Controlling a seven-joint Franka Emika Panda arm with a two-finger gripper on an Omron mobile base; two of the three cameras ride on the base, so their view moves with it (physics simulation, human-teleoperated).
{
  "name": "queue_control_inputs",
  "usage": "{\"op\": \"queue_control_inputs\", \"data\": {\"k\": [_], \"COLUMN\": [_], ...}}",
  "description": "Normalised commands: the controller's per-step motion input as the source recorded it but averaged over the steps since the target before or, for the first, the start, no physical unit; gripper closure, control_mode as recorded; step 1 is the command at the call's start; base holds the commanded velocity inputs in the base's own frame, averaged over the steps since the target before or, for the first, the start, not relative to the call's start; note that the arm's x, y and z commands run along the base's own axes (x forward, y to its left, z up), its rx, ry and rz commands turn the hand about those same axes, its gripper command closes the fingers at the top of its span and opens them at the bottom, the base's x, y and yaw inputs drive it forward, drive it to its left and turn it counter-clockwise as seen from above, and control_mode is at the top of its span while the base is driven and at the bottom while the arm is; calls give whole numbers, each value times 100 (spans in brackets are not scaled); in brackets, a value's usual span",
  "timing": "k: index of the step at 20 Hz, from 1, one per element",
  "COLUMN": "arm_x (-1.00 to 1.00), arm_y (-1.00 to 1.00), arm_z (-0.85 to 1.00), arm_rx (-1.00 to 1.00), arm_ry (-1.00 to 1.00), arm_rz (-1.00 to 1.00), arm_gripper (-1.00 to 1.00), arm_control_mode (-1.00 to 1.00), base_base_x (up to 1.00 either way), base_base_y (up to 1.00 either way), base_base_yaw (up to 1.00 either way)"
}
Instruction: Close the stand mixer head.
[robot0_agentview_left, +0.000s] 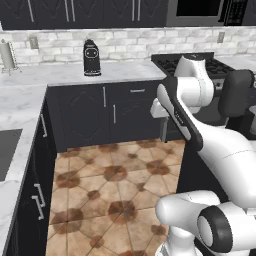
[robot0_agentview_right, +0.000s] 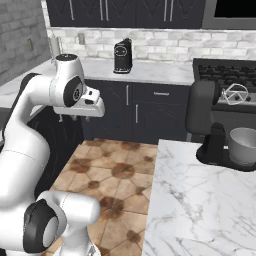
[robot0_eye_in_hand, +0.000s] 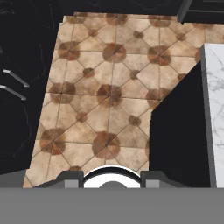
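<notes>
The stand mixer stands at the back of a white marble island (robot0_agentview_right: 190, 200). Its head (robot0_agentview_right: 200, 107), long, rounded and matte black, is tilted up, away from the small silver bowl (robot0_agentview_right: 243, 145). From the left base the head (robot0_agentview_left: 235, 92) rises just behind my arm's elbow. My gripper (robot0_eye_in_hand: 112, 177) points down at the tiled floor, well to the left of the mixer and apart from it. Its two tips stand wide apart with nothing between them, so it is open. It hangs below the white hand (robot0_agentview_left: 162, 136).
A boxy black coffee machine (robot0_agentview_left: 91, 57) sits on the back counter, with a paper towel holder (robot0_agentview_left: 6, 57) at the far left. A black stove (robot0_agentview_right: 225, 75) lies behind the island. Dark cabinets line the tiled floor (robot0_eye_in_hand: 109, 87), and the island's edge (robot0_eye_in_hand: 210, 109) runs beside my hand.
</notes>
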Motion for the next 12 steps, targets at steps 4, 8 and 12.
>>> {"op": "queue_control_inputs", "data": {"k": [4, 8, 12], "arm_x": [0, 0, 0], "arm_y": [0, 0, 0], "arm_z": [0, 0, 0], "arm_rx": [0, 0, 0], "arm_ry": [0, 0, 0], "arm_rz": [0, 0, 0], "arm_gripper": [-100, -100, -100], "arm_control_mode": [100, 100, 100], "base_base_x": [0, 0, 0], "base_base_y": [0, 0, 0], "base_base_yaw": [0, 0, 0]}}
